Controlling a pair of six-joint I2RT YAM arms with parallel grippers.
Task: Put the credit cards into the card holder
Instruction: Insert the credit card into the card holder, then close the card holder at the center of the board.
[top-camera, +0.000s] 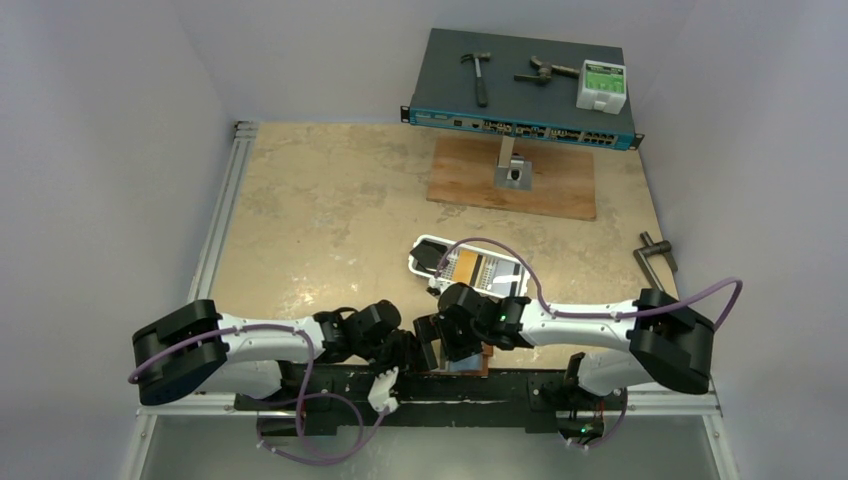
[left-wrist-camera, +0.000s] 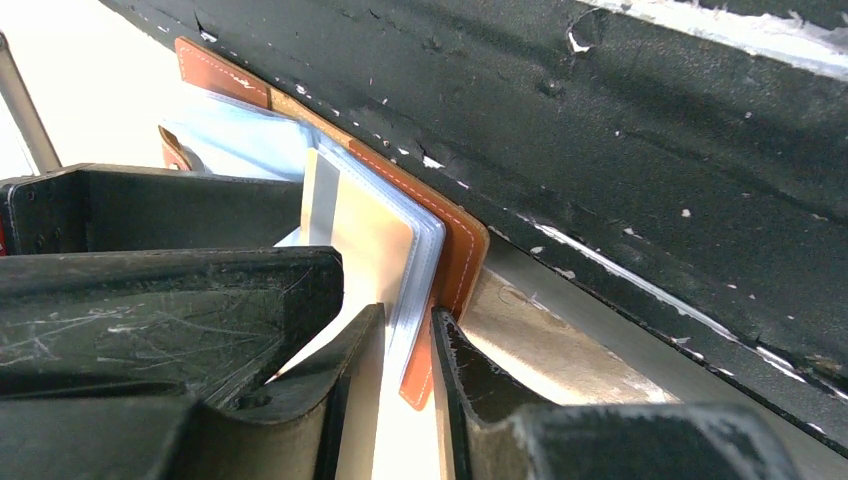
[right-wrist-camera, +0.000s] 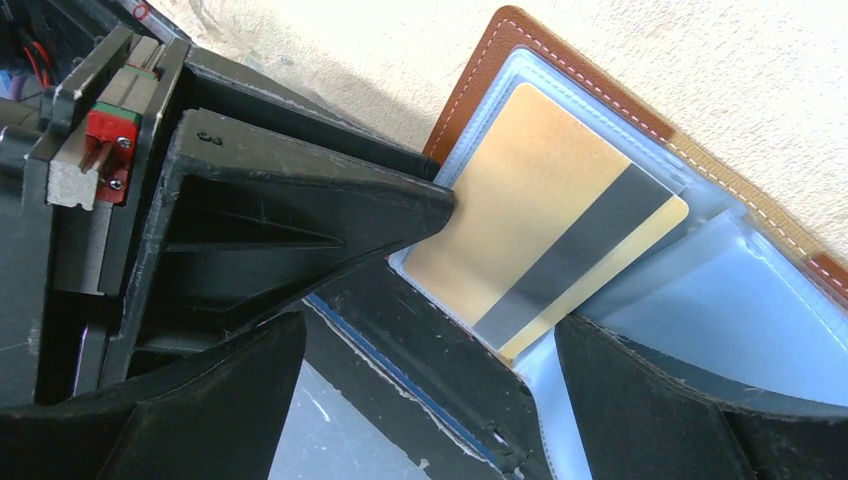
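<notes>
Left hand (left-wrist-camera: 408, 318) is nearly together, clamped on the card holder (left-wrist-camera: 455, 250) at a rounded corner. One finger is on the clear sleeves, the other on the outside of the leather cover. Right hand (right-wrist-camera: 430, 335) is spread wide and holds nothing. Its fingers stand either side of the open holder's lower edge; can't tell if they touch it.

The holder is at the near edge of the table (top-camera: 330, 210), about midway along, just beside the black rail (left-wrist-camera: 650, 150) on that edge. The rail paint is scratched and chipped. The holder is tan-brown leather with white stitching and rounded corners, opened up, with a stack of clear bluish plastic sleeves inside.

Gold card (right-wrist-camera: 530, 200) lies at the top sleeve — matte gold, with a grey magnetic stripe across it. How far into the pocket it sits, I can't tell.

More cards (top-camera: 478, 268) lie in a white tray (top-camera: 425, 248) further in, right of centre, with a black one at its left end.

At the far edge there's a flat blue-grey network switch (top-camera: 520, 100) with a hammer (top-camera: 478, 75) and a white box (top-camera: 601, 85) on top. The box has a green label, text too small to read. A wooden board (top-camera: 470, 175) lies in front of the switch.
</notes>
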